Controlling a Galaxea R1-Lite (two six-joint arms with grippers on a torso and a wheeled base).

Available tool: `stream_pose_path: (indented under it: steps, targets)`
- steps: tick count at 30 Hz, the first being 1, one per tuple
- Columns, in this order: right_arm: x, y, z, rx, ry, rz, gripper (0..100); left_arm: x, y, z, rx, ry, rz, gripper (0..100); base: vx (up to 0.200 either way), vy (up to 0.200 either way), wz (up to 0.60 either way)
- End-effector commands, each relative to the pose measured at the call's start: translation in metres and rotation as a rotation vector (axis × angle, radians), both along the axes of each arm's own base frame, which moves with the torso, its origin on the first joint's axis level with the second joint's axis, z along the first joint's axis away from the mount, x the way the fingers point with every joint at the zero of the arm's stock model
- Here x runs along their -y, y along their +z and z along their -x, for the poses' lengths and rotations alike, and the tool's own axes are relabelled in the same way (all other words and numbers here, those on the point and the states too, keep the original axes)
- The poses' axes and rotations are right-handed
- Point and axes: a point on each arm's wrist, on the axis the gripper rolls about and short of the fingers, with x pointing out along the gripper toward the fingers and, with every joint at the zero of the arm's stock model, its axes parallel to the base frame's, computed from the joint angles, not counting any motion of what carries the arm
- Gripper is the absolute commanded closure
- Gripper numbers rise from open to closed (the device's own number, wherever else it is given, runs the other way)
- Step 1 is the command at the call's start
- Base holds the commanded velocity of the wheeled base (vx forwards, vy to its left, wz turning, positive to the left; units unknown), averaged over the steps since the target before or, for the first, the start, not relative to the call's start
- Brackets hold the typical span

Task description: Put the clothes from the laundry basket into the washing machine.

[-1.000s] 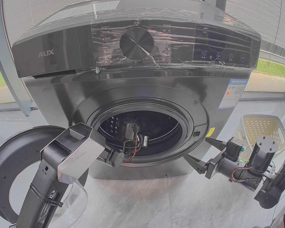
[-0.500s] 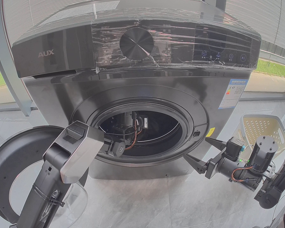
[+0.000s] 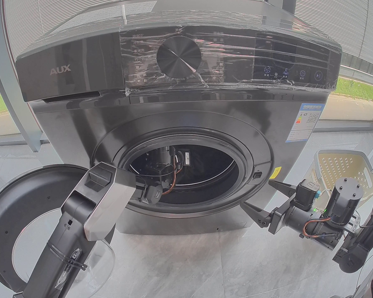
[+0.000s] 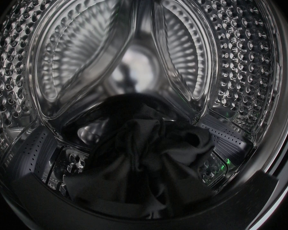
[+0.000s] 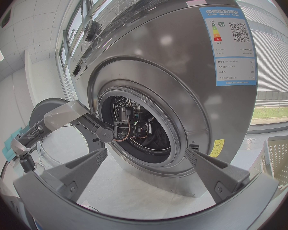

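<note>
Dark clothes (image 4: 140, 163) lay low in the drum (image 4: 246, 48), below and ahead of the left pincer (image 3: 176, 162), whose grip I could not tell; the right pincer (image 3: 259, 194) gaped wide outside.

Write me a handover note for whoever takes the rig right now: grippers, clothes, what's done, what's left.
Left gripper: inside the washing machine's opening; cannot tell whether it is open or shut.
Right gripper: open, empty, low in front of the machine, beside the laundry basket.
Clothes: a dark bundle at the bottom of the drum.
Door: open, swung left.
Done: that bundle is in.
Left: draw the left arm out and check the basket, partly hidden by the right arm.
</note>
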Motion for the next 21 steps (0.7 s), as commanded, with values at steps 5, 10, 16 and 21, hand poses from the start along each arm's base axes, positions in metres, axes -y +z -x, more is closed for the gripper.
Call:
stream_pose_path:
  steps: [5,10,16,21]
  targets:
    - [0.000,0.000,0.000,0.001,0.000,-0.001,0,0.003,-0.004,0.006,-0.026,-0.008,-0.003,0,0.000,0.000,0.00]
    - [0.000,0.001,0.000,0.002,-0.001,-0.002,0,0.015,0.001,0.043,-0.088,-0.066,-0.038,0,0.000,0.000,0.00]
    - [0.001,0.001,0.001,0.002,-0.001,-0.002,0,0.027,0.007,0.089,-0.124,-0.139,-0.068,0,0.000,0.000,0.00]
    - [0.001,0.001,0.001,0.001,-0.003,-0.001,0,0.029,0.005,0.121,-0.139,-0.181,-0.080,0,0.000,0.000,0.00]
